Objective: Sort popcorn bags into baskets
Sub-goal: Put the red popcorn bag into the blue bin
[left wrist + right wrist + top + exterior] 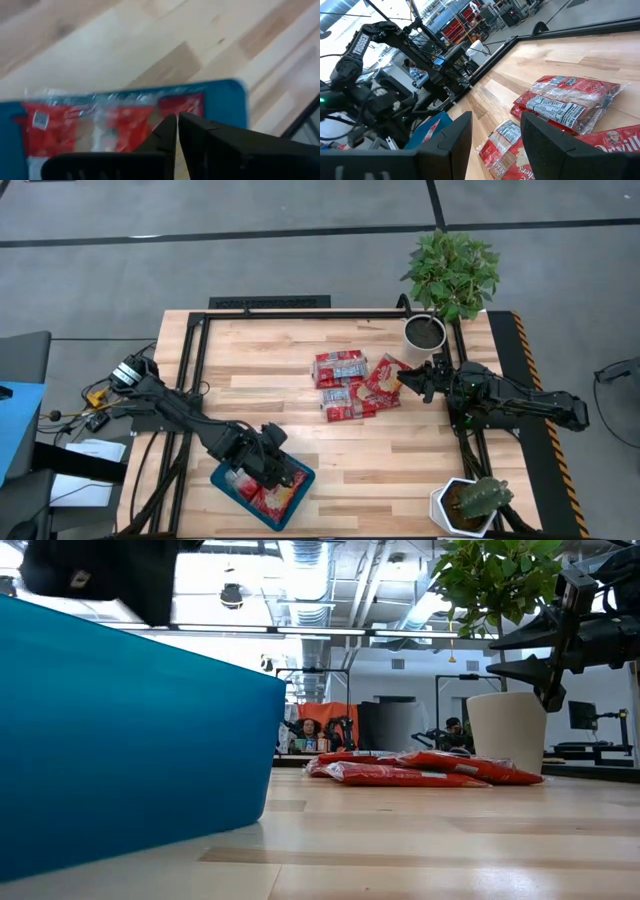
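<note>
Left arm over the tray, right arm at the pile

Left gripper [177,120], jaws together and empty, hovers above the shallow teal-blue plastic tray [222,477] holding red packets; right gripper [408,376], jaws apart, faces loose flat red popcorn packets [352,384] for pickup

The wooden table [400,460] stands on a grey floor [200,270] marked with dark lines. Two white plant pots [424,334] sit at its edge. Overhead, exposed ceiling ducts [330,570] and bright lights are visible.
</note>
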Controlling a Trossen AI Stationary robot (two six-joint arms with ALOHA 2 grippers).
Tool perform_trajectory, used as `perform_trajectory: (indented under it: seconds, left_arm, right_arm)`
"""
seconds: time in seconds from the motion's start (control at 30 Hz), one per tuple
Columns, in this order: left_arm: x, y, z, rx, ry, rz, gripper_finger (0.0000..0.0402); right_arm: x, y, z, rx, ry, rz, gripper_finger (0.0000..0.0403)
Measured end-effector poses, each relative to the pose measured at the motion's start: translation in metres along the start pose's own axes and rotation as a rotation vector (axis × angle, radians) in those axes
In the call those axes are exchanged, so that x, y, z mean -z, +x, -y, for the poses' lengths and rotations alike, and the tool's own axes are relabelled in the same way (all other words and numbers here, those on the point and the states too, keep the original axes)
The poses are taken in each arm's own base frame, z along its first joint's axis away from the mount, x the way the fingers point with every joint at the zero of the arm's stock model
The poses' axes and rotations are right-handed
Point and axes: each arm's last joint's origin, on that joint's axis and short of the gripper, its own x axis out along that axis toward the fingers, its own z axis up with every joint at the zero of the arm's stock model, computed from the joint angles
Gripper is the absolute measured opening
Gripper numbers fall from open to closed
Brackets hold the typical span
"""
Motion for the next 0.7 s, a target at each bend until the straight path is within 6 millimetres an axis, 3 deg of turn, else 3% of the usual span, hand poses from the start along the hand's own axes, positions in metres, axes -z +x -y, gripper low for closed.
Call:
perform_trajectory:
  seconds: [0.4,0.7]
  left_arm:
    - [0.010,0.017,-0.023,-0.081,-0.018,-0.071,0.0000]
    - [0.018,0.027,-0.049,-0.232,-0.131,-0.108,0.0000]
  right_arm:
    - [0.000,0.000,0.000,0.000,-0.003,0.000,0.0187]
    - [0.000,0.000,0.000,0.000,-0.003,0.000,0.0194]
